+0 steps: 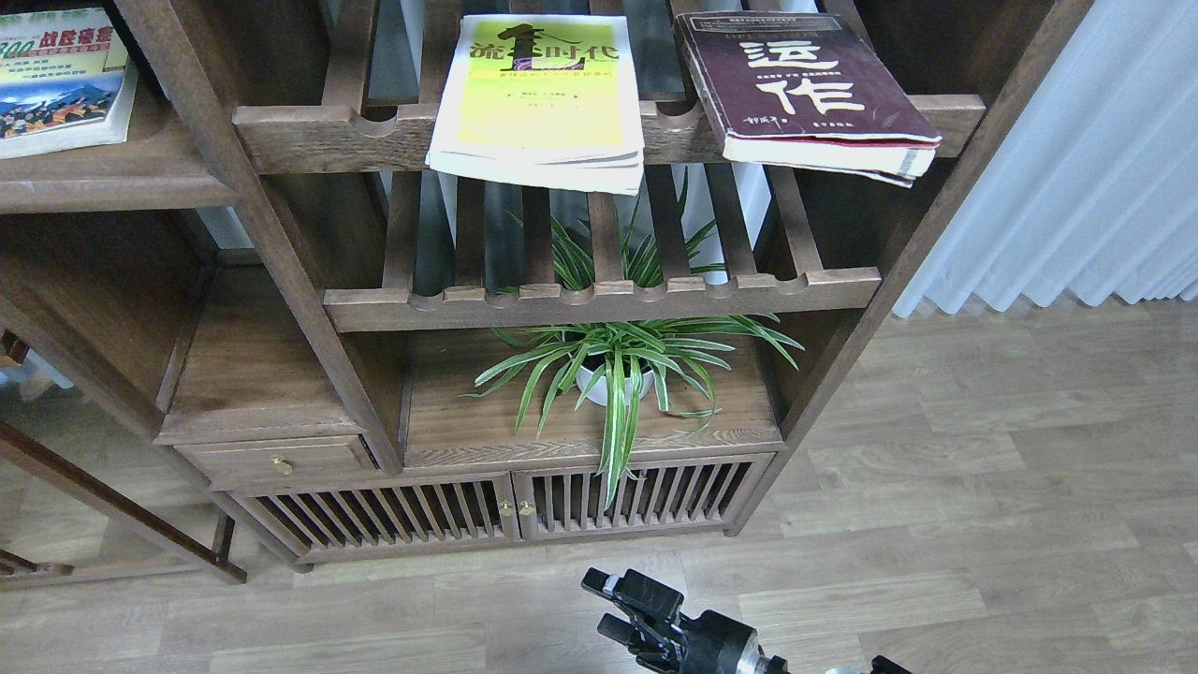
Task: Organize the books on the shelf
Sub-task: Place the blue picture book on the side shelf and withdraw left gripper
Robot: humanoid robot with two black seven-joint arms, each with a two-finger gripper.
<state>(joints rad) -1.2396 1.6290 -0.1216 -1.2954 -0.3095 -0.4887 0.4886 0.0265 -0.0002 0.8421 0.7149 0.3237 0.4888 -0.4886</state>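
Observation:
The yellow-and-white book [541, 94] lies flat on the upper slatted rack, overhanging its notched front rail. The thick maroon book [796, 89] lies to its right on the same rack, also overhanging. The white-green "300" book [61, 80] lies flat on the solid plank shelf [122, 183] at the upper left, partly cut off by the view's edge. My right gripper [608, 606] is low at the bottom centre, over the floor and well below the books. Its two fingers stand apart and hold nothing. My left gripper is out of view.
A second slatted rack [599, 300] sits below the books. A potted spider plant [613, 370] stands on the board under it. Slatted cabinet doors [505, 510] and a small drawer [281, 461] are at the bottom. A white curtain [1076, 168] hangs on the right.

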